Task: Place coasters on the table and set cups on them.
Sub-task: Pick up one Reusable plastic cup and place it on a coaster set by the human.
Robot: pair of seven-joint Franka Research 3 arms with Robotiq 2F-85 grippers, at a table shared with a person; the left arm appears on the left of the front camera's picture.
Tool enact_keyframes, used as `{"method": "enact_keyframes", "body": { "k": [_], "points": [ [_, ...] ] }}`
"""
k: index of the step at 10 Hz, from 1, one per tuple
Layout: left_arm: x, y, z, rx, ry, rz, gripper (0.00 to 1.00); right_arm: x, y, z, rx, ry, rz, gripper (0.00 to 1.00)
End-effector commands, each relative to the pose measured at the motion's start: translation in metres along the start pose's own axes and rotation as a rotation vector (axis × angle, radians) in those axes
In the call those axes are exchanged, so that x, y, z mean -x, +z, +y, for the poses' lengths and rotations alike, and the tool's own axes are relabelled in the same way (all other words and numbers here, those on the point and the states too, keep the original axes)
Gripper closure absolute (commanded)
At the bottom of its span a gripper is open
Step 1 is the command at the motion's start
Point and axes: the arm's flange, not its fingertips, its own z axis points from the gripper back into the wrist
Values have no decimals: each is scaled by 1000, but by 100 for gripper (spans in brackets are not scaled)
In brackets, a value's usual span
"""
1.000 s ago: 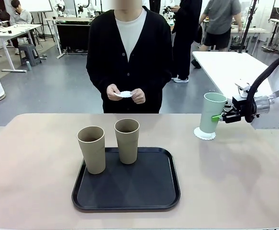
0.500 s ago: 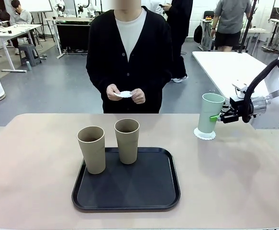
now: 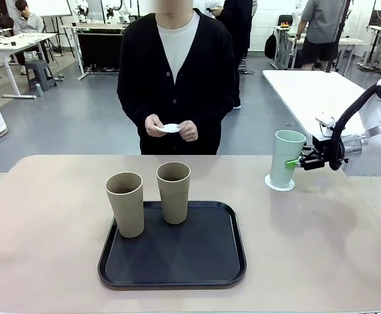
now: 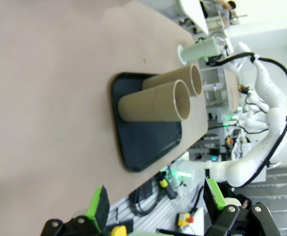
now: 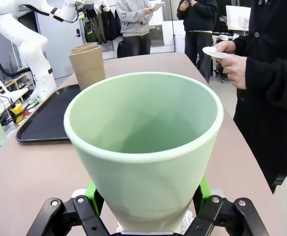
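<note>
A mint green cup [image 3: 286, 159] stands upright with its base on or just above a white scalloped coaster [image 3: 280, 184] at the table's [image 3: 321, 248] far right. My right gripper [image 3: 294, 162] is shut on this cup low on its side; the green pads [image 5: 91, 190] press both sides of the cup [image 5: 143, 142]. Two beige-brown cups [image 3: 125, 203] [image 3: 174, 191] stand on the black tray [image 3: 203, 261]. The person's hands hold another coaster [image 3: 171, 128] above the far edge. My left gripper [image 4: 155, 204] is open, off the table's side, well away from the cups [image 4: 155, 103].
The black tray sits at the table's middle front. The person stands at the far side, hands at waist height [image 5: 234, 64]. A white table [image 3: 314, 91] stands behind the right arm. Bare tabletop lies left and right of the tray.
My right gripper has lowered the mint green cup slightly, down onto the coaster. The beige-brown cups, the tray and the person's hands have stayed in place.
</note>
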Motion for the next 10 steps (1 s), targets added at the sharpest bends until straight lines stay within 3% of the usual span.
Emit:
{"method": "enact_keyframes", "body": {
  "k": [1, 10],
  "points": [
    [-1, -1, -1, 11, -14, -7, 0, -4, 2, -5, -28, -24, 5, 15],
    [-1, -1, -1, 11, -14, -7, 0, 2, 0, -5, -39, -51, 25, 15]
  ]
}}
